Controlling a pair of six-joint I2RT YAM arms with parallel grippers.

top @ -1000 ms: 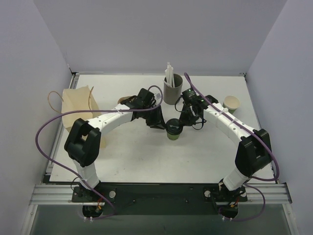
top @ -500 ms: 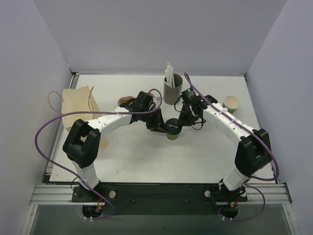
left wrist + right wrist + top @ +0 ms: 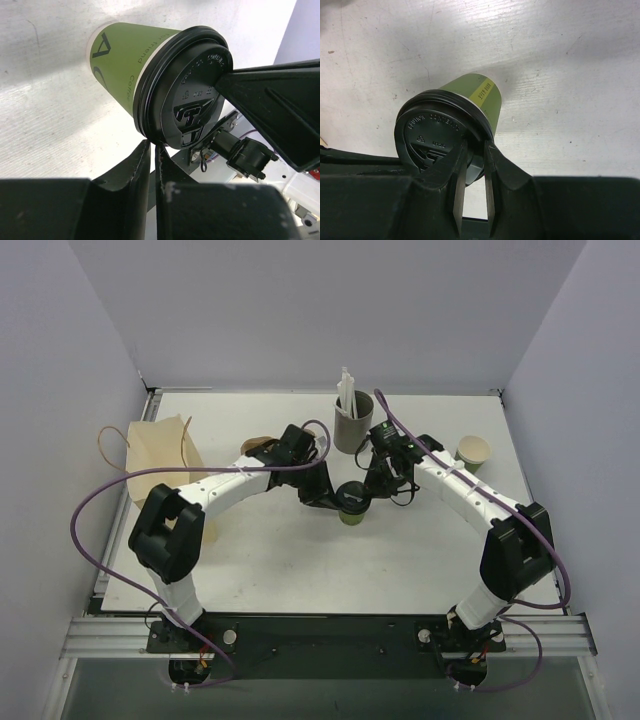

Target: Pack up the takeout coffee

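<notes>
The takeout coffee [image 3: 353,504], a green paper cup with a black lid, stands upright mid-table. It also shows in the left wrist view [image 3: 125,65] and the right wrist view [image 3: 480,95]. My right gripper [image 3: 371,484] comes from the cup's right. It is shut on the lid's rim [image 3: 475,145], one finger on top of the lid [image 3: 427,137] and one outside it. My left gripper [image 3: 328,496] is at the cup's left. Its fingers are shut together and the tips [image 3: 152,147] touch the lid's edge [image 3: 187,100].
A grey cup with white straws [image 3: 352,420] stands just behind the coffee. A second paper cup [image 3: 474,452] stands at the right. A tan paper bag [image 3: 160,465] with handles stands at the left edge. A brown item [image 3: 257,445] lies behind my left arm.
My left gripper has closed at the lid's left edge. The right gripper and the cup have stayed in place.
</notes>
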